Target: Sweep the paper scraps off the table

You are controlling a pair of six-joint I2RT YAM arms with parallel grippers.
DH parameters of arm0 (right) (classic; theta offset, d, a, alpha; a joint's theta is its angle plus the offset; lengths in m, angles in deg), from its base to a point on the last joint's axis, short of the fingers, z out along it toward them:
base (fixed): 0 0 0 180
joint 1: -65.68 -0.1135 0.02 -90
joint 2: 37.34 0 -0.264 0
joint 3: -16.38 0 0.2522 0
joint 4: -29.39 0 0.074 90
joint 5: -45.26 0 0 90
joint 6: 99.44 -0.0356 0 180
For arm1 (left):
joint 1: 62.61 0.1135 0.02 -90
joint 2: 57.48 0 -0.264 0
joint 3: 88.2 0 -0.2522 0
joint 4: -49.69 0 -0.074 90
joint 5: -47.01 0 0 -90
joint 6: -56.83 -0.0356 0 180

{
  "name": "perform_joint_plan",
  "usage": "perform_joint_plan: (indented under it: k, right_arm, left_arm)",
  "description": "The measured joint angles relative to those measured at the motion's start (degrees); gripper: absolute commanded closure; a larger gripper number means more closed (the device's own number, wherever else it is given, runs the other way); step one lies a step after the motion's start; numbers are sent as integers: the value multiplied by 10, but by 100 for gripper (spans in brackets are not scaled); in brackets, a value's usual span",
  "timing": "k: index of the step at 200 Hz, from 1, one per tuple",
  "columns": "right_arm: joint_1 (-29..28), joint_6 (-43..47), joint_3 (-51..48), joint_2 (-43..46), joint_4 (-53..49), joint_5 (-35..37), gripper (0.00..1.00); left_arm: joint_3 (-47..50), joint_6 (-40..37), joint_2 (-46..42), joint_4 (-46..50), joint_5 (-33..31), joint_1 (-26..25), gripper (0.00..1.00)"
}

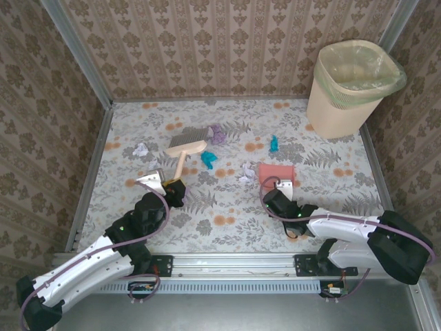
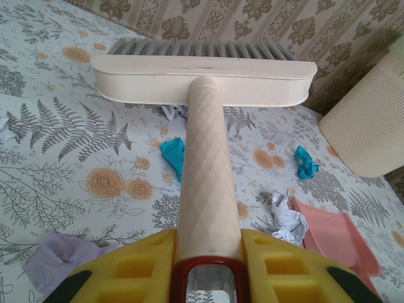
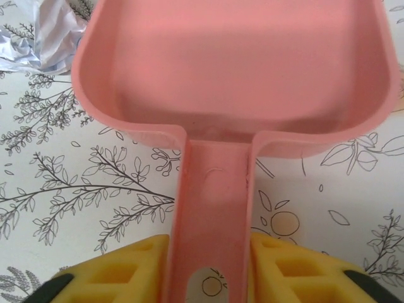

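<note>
While in right tool, dustpan beside white scrap; liner in bin.

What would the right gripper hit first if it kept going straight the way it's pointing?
Probably the table top: the right gripper holds the pink dustpan out front, and the table lies just below and ahead of it, though depth is unclear.

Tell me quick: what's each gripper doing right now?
Left gripper: closed on the brush handle.
Right gripper: closed on the dustpan handle.
</note>
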Motion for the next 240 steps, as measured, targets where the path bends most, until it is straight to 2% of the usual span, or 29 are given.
perform_joint_plan:
  k: [22, 44, 106, 149, 176, 198, 240]
  right_arm:
    - [-1, -6, 10, 10, -27, 3, 84]
    - [-1, -6, 28, 29, -72, 6, 91]
    - [0, 0, 74, 141, -196, 13, 100]
    - [3, 101, 126, 202, -214, 0, 100]
    - [5, 184, 181, 184, -196, -36, 100]
    - [7, 241, 225, 126, -162, -87, 100]
    - [6, 287, 244, 15, -84, -206, 100]
  left_arm:
    - [0, 0, 0, 0, 0, 0, 100]
    - [0, 0, 0, 0, 0, 0, 100]
    - [0, 0, 0, 0, 0, 1, 100]
    - [0, -5, 0, 1, 0, 4, 100]
    - [-2, -5, -3, 6, 0, 4, 100]
    - [-13, -5, -5, 14, 0, 3, 100]
    - [-85, 5, 14, 66, -13, 9, 100]
